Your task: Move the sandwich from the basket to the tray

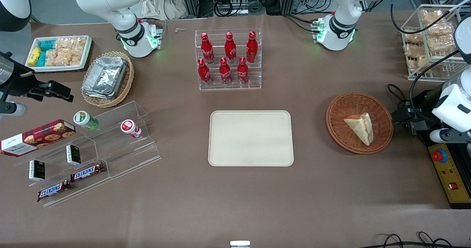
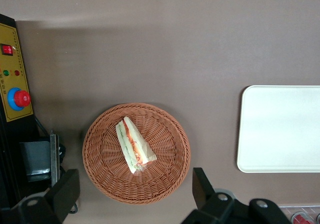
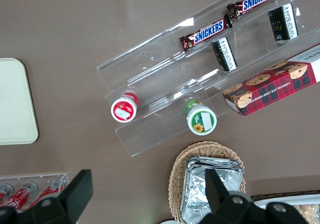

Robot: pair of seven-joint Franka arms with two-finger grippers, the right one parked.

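Observation:
The sandwich (image 1: 360,127) (image 2: 135,145), a clear-wrapped white-bread wedge with orange and green filling, lies in the round reddish-brown wicker basket (image 1: 358,149) (image 2: 100,169). My left gripper (image 1: 403,116) (image 2: 134,186) hangs above the table beside the basket, toward the working arm's end. It is open wide, its black fingers (image 2: 202,184) apart and empty, well above the basket's rim. The cream tray (image 1: 251,138) (image 2: 280,129) lies flat and bare at the table's middle, beside the basket toward the parked arm's end.
A yellow control box with a red button (image 1: 447,170) (image 2: 15,94) sits close by the gripper. A wire rack of snack bags (image 1: 430,38) and a clear rack of red bottles (image 1: 228,60) stand farther from the camera. An acrylic snack shelf (image 1: 92,148) stands toward the parked arm's end.

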